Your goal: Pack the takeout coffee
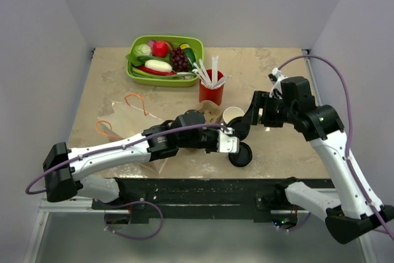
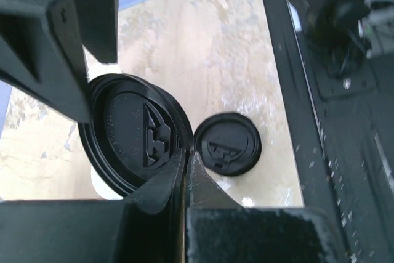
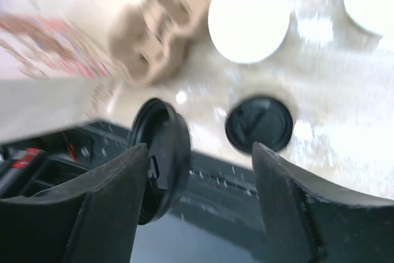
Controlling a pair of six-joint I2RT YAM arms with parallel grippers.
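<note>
The cup (image 1: 233, 114) is seen uncovered on the table (image 1: 277, 72), just right of the carrier (image 1: 210, 111) and not yet set in it. A lid (image 2: 132, 133) is pinched by its rim in the left gripper (image 2: 188, 155) and held on edge just on the near side of the cup. The right gripper (image 3: 202, 149) is spread, with nothing gripped. A second lid (image 1: 241, 154) lies flat by the table's near edge. Little is judged done: the cup has yet to be capped and loaded into the carrier.
</note>
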